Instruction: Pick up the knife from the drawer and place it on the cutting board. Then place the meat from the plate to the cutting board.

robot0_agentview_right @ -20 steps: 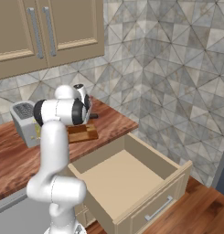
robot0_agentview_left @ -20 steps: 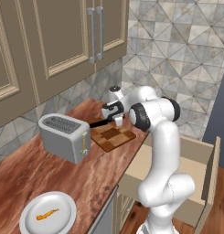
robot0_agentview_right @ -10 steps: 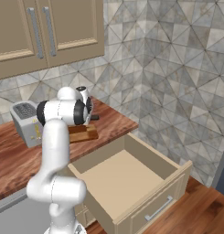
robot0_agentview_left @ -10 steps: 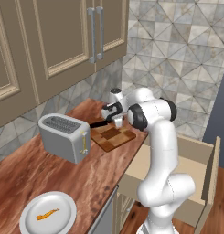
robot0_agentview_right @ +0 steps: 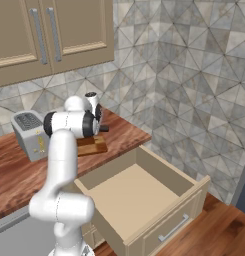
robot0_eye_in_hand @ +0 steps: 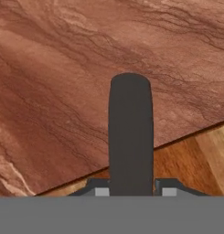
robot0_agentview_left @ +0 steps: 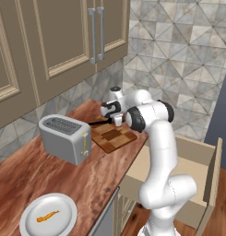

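The gripper [robot0_agentview_left: 118,120], mid-frame, has its tips either side of the knife [robot0_eye_in_hand: 130,132]; whether they grip is unclear. The smooth, black, round-ended handle overhangs the checkered wooden cutting board [robot0_agentview_left: 115,137] and veined reddish counter [robot0_agentview_left: 36,173].

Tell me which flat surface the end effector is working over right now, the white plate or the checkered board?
The checkered cutting board, to the right of the toaster. The end effector hangs over its far edge, with the black knife. The plate sits far off at the counter's near end.
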Robot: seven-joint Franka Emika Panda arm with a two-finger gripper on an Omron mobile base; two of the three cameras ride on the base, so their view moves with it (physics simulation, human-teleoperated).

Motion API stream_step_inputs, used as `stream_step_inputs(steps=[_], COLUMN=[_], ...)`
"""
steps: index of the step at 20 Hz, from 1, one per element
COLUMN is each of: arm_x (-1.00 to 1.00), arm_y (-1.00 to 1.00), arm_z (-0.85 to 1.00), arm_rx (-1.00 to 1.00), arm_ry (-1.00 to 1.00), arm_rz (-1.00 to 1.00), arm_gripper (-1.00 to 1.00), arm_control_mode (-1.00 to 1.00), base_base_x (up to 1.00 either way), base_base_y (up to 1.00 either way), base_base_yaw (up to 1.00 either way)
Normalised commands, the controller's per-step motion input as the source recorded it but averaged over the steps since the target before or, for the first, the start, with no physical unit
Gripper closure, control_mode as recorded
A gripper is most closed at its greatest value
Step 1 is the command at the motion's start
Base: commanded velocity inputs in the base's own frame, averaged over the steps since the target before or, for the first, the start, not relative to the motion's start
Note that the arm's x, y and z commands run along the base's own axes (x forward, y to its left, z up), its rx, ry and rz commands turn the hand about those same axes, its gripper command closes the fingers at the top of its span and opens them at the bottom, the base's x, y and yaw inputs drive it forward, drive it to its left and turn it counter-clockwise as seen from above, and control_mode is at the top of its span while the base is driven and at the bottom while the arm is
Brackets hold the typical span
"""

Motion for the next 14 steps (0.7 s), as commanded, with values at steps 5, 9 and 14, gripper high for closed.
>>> stream_step_inputs(steps=[5, 9, 14], arm_x=[0.00, -0.20, -0.62], arm_y=[0.20, 0.00, 0.00], arm_z=[-0.32, 0.01, 0.09], arm_rx=[0.00, 0.00, 0.00], arm_ry=[0.00, -0.16, -0.40], arm_rz=[0.00, 0.00, 0.02], arm_gripper=[-1.00, -1.00, -1.00], arm_control_mode=[-1.00, -1.00, -1.00], base_base_x=[0.00, 0.00, 0.00], base_base_y=[0.00, 0.00, 0.00], base_base_yaw=[0.00, 0.00, 0.00])
